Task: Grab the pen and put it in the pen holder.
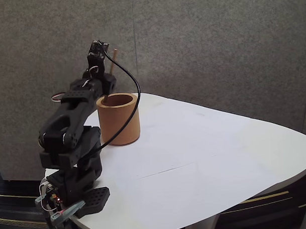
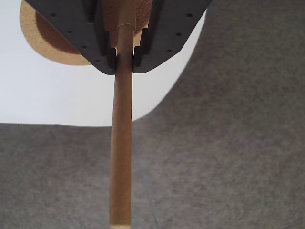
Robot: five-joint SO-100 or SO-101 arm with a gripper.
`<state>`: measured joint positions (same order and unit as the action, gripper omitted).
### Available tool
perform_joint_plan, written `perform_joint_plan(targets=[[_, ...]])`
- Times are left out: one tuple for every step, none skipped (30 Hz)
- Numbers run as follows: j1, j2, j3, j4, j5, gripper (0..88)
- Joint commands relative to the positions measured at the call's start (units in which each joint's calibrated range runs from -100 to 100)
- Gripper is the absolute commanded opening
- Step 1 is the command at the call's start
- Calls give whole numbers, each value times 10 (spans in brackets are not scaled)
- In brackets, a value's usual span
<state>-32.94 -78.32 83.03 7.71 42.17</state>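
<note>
In the wrist view my gripper is shut on the pen, a tan wooden stick that runs from between the two dark fingers down to the frame's bottom edge. The pen holder, an orange-brown cup, lies behind the fingers at the top left. The fixed view shows the gripper just above the left rear rim of the pen holder. There the pen stands nearly upright, and its upper end sticks out above the gripper. Its lower end is hidden behind the gripper and the cup's rim.
The pen holder stands near the back left of a white rounded table. My arm's base is clamped at the table's left front edge. A black cable loops in front of the cup. A grey wall stands behind the table.
</note>
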Motion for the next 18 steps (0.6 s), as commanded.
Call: perform_joint_plan(targets=[[-4,-30,60,-64,3,5],[-3,-37,75,-72,3,5],[-1,-44,87,-74,3,5],[1,-52,92,-69,2,5],[1,-58,94,-66,-1,5],[2,-62,94,-66,-1,5],[3,-62,97,-66,-1,5],[4,-62,101,-71,-1,5],[5,-63,105,-72,-1,5],[5,-63,106,-72,-1,5],[7,-64,110,-72,-1,5],[10,-67,116,-73,-2,5],[15,-71,125,-73,0,5],[23,-76,133,-73,0,5],[33,-82,141,-73,0,5],[44,-87,146,-69,0,5],[54,-92,150,-67,-1,5],[61,-96,153,-66,-2,5]])
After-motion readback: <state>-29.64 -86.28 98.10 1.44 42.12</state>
